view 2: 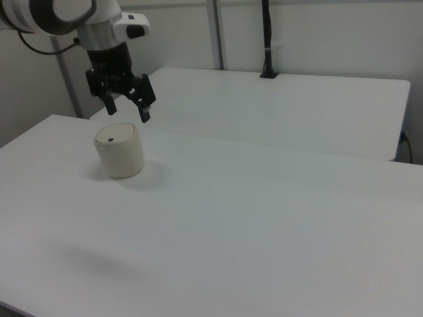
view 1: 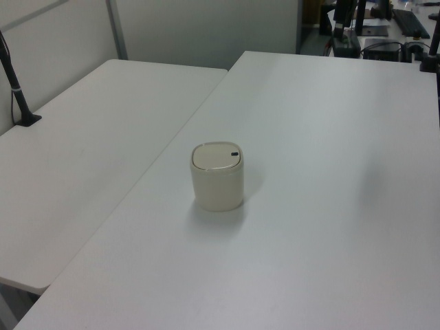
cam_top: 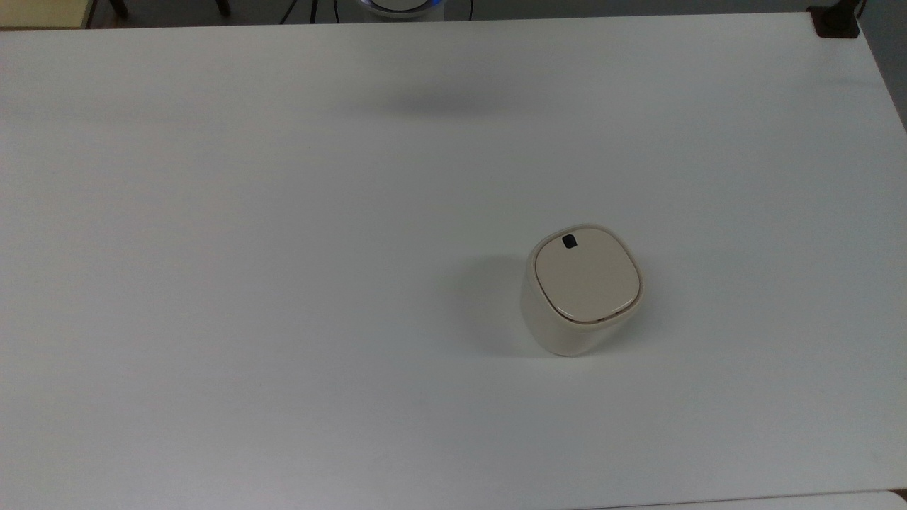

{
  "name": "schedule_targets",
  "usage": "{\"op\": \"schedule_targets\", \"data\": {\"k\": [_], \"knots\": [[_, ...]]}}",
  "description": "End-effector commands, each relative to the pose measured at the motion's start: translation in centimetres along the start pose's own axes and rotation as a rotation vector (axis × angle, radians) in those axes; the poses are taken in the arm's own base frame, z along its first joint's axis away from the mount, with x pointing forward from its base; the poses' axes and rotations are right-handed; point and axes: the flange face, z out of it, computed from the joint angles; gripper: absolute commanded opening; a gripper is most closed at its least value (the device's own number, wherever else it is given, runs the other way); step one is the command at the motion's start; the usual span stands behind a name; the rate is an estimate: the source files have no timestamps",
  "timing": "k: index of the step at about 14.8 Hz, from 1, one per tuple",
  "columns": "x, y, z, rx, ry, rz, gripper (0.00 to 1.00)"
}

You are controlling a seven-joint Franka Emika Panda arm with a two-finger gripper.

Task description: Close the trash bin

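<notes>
Down below, a big white table point(cam_top: 212, 297) point(view 1: 330, 220) point(view 2: 264, 231), flat and bare over most of its top. Beside it, across a thin gap, a second white table point(view 1: 82, 137) point(view 2: 297, 99).

Up at the right view's top left, a thick white arm point(view 2: 63, 12), coming in from the edge and bending down. At its end, a black gripper point(view 2: 127, 113), pointing down at the table with its two fingers point(view 2: 144, 117) spread wide apart and nothing between them. Hanging in the air, higher than the trash bin point(cam_top: 560, 326) point(view 1: 218, 185) point(view 2: 121, 158) and a little to the right view's right of it, not touching it. Cannot tell how far behind the bin.

On the big table, the cream trash bin, standing upright and alone. In the top view, right of the middle. On top, a lid point(cam_top: 587, 276) point(view 1: 216, 156) point(view 2: 114, 135) lying flat and shut. Near one lid edge, a small black mark point(cam_top: 569, 241) point(view 1: 235, 154) point(view 2: 110, 139).

On the second table, a thin black pole point(view 1: 15, 86) point(view 2: 266, 39), well apart from the bin.
</notes>
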Motion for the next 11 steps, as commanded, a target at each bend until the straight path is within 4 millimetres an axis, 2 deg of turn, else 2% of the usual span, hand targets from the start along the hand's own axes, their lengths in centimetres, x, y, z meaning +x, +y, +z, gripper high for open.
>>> {"op": "schedule_targets", "data": {"k": [1,5,6,7,11], "knots": [[0.9,-0.2,1.3,0.01,-0.017,-0.055,1.0],[1.9,-0.8,1.2,0.012,-0.006,0.024,1.0],[2.0,-2.2,1.3,0.013,-0.007,0.026,1.0],[2.3,-2.7,1.9,0.015,-0.017,0.025,1.0],[2.5,-2.9,2.2,0.017,-0.023,0.017,1.0]]}}
